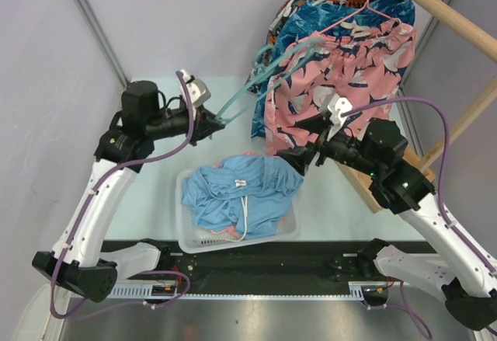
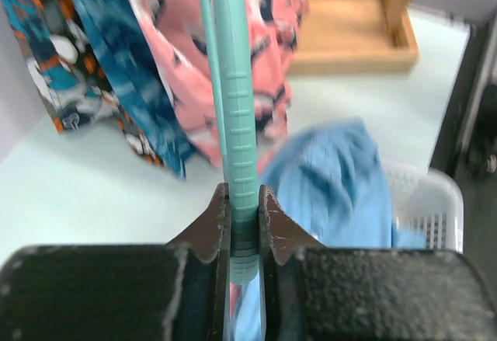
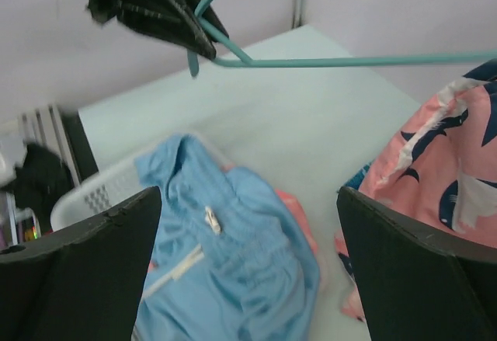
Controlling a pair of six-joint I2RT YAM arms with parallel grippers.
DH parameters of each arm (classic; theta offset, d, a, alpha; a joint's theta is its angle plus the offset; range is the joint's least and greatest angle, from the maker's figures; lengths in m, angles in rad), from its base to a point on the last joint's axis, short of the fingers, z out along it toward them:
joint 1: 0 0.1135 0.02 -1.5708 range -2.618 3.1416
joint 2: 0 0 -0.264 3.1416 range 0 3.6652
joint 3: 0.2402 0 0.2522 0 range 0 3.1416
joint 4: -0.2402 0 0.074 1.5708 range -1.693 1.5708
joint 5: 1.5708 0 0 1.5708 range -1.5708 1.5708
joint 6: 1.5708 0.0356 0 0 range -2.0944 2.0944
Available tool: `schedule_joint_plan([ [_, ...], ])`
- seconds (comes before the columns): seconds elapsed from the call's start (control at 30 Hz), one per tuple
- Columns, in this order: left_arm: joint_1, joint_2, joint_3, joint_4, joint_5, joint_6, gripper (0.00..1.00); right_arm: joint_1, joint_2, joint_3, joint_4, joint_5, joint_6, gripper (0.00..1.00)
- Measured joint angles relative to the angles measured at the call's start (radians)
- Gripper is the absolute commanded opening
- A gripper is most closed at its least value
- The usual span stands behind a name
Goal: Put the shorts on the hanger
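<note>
Presently: hanger (image 2: 237, 108), pinched at one end only by left end effector (image 2: 243, 201) above and behind basket (image 1: 203, 240), judged liable to twist or slip loose; right end effector (image 3: 245, 201) hung spread over shorts (image 1: 241, 189) heaped in that basket.

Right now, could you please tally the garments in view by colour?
Sky-blue shorts: 1
Salmon shorts: 1
Pink shark-print shorts: 1
Blue patterned garment: 1
Dark patterned garments: 2
Total: 6 that show
</note>
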Motion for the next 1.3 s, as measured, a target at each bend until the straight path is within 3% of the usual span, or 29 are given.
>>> schedule_joint_plan([
  [0.17, 0.068, -0.029, -0.002, -0.282, 0.101, 0.237, 0.0, 0.001, 0.003, 0.103, -0.216, -0.064, -0.201, 0.95],
  [0.23, 0.073, -0.028, -0.007, -0.382, 0.125, 0.318, 0.0, -0.006, 0.024, 0.134, -0.286, -0.071, -0.261, 0.99],
  [0.37, 0.073, -0.028, -0.06, -0.489, 0.171, 0.413, 0.0, -0.005, 0.061, 0.164, -0.396, -0.061, -0.337, 1.0],
  [0.67, 0.074, -0.032, -0.176, -0.551, 0.196, 0.526, 0.0, 0.068, 0.134, 0.225, -0.561, -0.037, -0.512, 0.99],
  [0.83, 0.074, -0.038, -0.177, -0.591, 0.224, 0.607, 0.0, 0.073, 0.148, 0.261, -0.574, -0.076, -0.598, 0.93],
  [1.0, 0.074, -0.052, -0.189, -0.636, 0.253, 0.691, 0.0, 0.014, 0.173, 0.262, -0.588, -0.159, -0.675, 0.84],
  [1.17, 0.074, -0.052, -0.201, -0.672, 0.262, 0.771, 0.0, -0.107, 0.19, 0.262, -0.578, -0.27, -0.693, 0.82],
  [1.3, 0.074, -0.048, -0.206, -0.677, 0.262, 0.793, 0.0, -0.062, 0.182, 0.262, -0.556, -0.319, -0.686, 0.82],
])
